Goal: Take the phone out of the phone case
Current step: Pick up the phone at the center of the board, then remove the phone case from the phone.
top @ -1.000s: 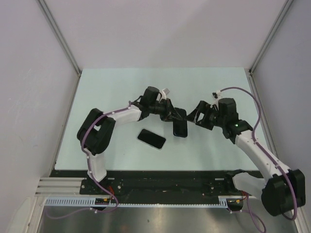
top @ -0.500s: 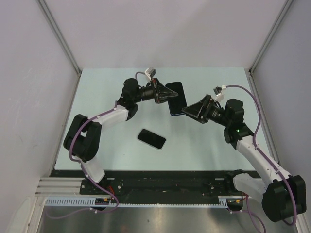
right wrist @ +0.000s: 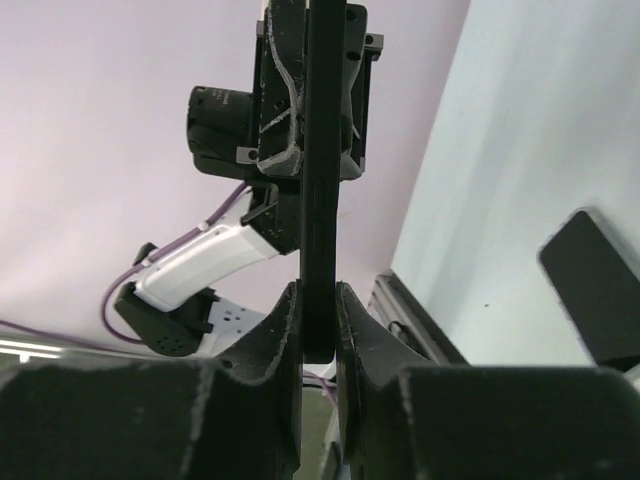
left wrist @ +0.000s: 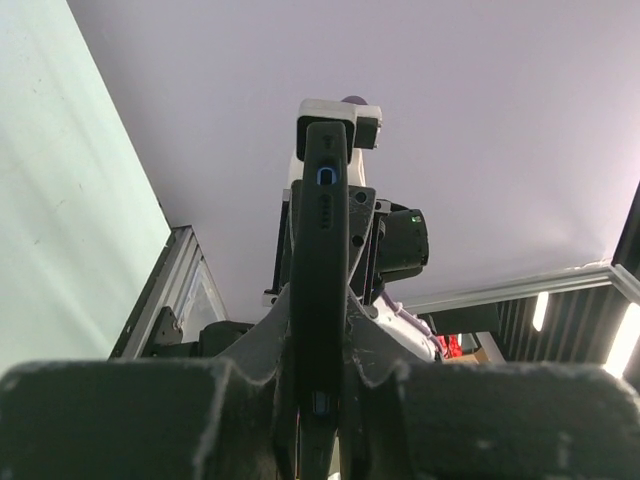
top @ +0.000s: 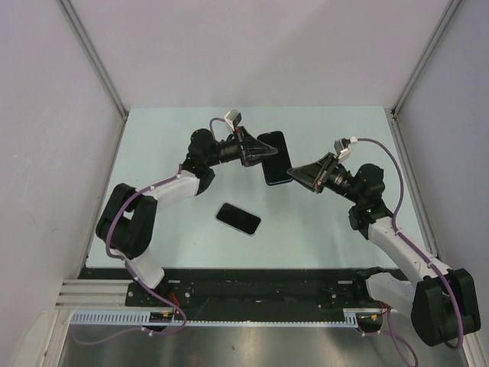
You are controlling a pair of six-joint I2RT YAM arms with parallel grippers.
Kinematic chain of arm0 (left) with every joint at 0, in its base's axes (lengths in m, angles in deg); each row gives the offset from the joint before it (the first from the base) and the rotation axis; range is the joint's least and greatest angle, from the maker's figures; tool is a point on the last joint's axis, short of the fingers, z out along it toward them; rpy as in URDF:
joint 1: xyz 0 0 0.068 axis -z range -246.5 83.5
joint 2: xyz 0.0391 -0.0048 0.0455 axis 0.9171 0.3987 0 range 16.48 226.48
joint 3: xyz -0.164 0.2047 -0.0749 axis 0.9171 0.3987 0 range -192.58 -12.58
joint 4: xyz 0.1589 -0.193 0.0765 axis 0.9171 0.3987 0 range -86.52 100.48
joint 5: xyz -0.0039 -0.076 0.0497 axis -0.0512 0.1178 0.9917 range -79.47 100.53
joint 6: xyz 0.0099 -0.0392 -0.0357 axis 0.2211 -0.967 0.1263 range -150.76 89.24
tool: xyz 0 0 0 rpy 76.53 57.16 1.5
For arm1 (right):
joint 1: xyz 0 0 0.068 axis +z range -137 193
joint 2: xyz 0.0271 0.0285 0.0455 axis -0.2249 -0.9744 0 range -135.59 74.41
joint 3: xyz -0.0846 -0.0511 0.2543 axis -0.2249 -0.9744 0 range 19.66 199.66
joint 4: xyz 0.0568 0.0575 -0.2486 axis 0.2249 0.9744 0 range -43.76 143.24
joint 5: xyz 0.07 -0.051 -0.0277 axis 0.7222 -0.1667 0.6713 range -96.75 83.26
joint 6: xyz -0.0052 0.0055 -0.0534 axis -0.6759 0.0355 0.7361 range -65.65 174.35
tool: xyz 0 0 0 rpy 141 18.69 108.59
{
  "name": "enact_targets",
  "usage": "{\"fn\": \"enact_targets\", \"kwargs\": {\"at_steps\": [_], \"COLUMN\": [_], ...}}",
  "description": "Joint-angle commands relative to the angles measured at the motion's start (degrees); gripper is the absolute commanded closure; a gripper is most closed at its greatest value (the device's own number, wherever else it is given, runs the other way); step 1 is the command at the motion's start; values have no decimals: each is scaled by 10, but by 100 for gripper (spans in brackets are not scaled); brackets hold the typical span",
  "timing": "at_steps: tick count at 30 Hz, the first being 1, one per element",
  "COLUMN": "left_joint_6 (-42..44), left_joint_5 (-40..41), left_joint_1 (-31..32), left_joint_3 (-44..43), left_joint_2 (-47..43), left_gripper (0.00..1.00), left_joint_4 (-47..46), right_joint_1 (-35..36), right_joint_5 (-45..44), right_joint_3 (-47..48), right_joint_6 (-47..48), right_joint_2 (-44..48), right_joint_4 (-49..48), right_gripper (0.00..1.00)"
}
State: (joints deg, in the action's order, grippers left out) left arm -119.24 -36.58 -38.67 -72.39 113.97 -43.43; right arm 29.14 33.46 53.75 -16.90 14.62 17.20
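The bench (top: 168, 153) no longer has the work going on low over its middle. A second ago the left arm (top: 164, 187) held the phone case (top: 275, 153) just above the centre, with the right arm (top: 397, 241) waiting beside it. Now the left arm has swung the case up and toward the far side, and the right arm has stretched out to meet it there.

The case hangs clear of the bench between the two arms, with a blue rim showing at its lower end. A loose slab (top: 238, 219), dark and glossy, lies flat on the bench nearer the arm bases, in the same place as before. It looks like a bare handset, but I cannot be sure. Whether anything sits inside the case does not show in the edge-on wrist views.

The left gripper (top: 263, 153) is clamped on the case as it was, one finger on each face and the port cut-out facing its camera. The real change is at the right gripper (top: 294, 177): it stood wide apart a moment ago and has now snapped closed, its fingers (right wrist: 285, 330) pinching the thin near edge of the case (right wrist: 322, 200).

So both ends are gripped — the set-up for bending or peeling the case. The next move probably needs opposing pulls, and the pinch on so narrow an edge could slip.
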Motion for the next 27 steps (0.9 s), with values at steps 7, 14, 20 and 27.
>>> {"fn": "enact_targets", "kwargs": {"at_steps": [7,14,20,27], "left_joint_6": [-70,-77,-108,-194], "left_joint_5": [64,85,94,105], "left_joint_1": [-11,-10,-10,-10], "left_joint_3": [23,8,-3,-16], "left_joint_2": [-88,-158,-174,-153], "left_gripper": [100,100,100,100], "left_joint_4": [-116,-85,-99,-166], "right_joint_1": [15,34,64,71], "right_joint_5": [-10,-33,-30,-29], "right_joint_3": [-67,-64,-25,33], "right_joint_6": [-199,-272,-228,-217], "right_joint_2": [-31,-142,-154,-166], "right_joint_4": [-397,-625,-625,-626], "right_gripper": [100,100,100,100]}}
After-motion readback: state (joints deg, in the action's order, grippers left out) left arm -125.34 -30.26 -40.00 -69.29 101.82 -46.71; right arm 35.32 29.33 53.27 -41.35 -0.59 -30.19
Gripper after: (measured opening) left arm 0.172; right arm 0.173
